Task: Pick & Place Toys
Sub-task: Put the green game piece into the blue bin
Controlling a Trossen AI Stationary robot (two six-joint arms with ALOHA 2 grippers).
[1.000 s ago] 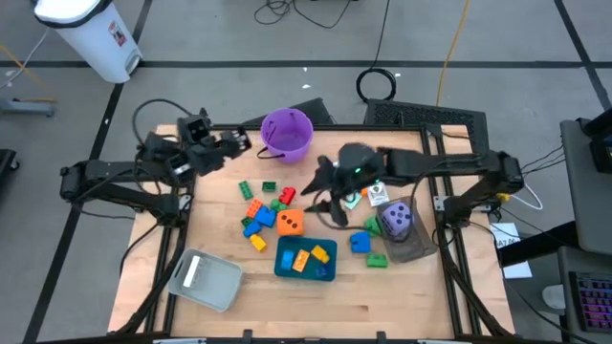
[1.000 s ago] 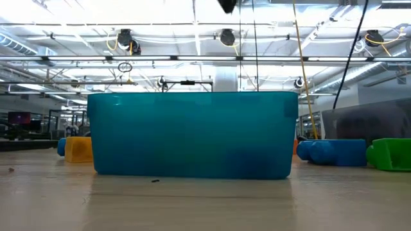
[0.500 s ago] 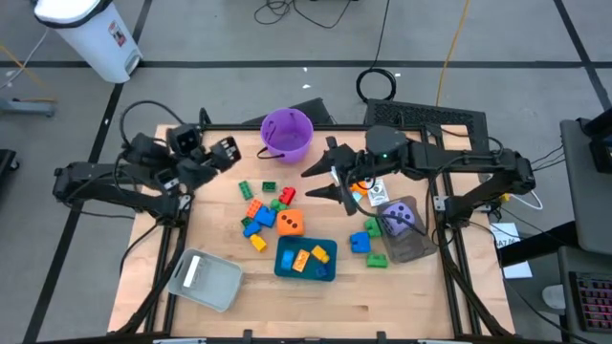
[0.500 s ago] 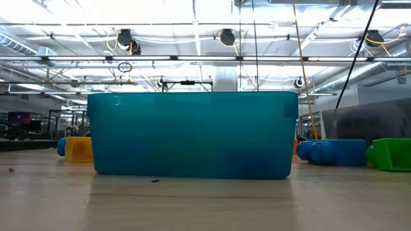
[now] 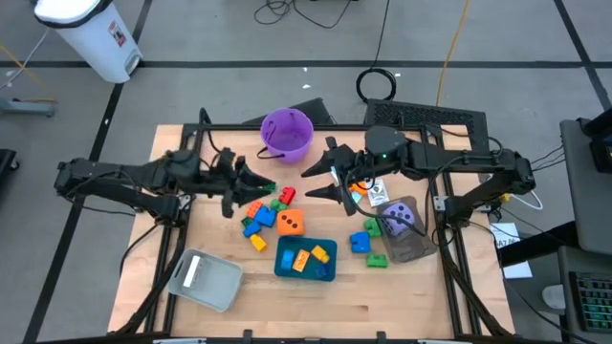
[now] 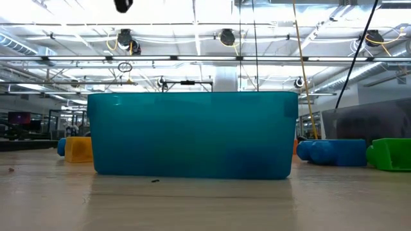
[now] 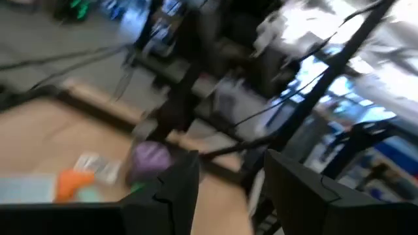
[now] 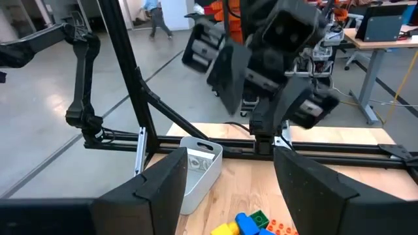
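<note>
Hiding bricks [image 5: 258, 212] behind teal tray [image 6: 192, 135], seemingly.

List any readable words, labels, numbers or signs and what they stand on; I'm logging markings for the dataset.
None can be read.
White bin: a red-and-dark label, too small to read.
White-and-blue cards: print too small.
Orange die and purple die: dots only, no text.

teal tray [image 6: 192, 135] hiding bricks behind it in low view; left wrist view blurred
</note>
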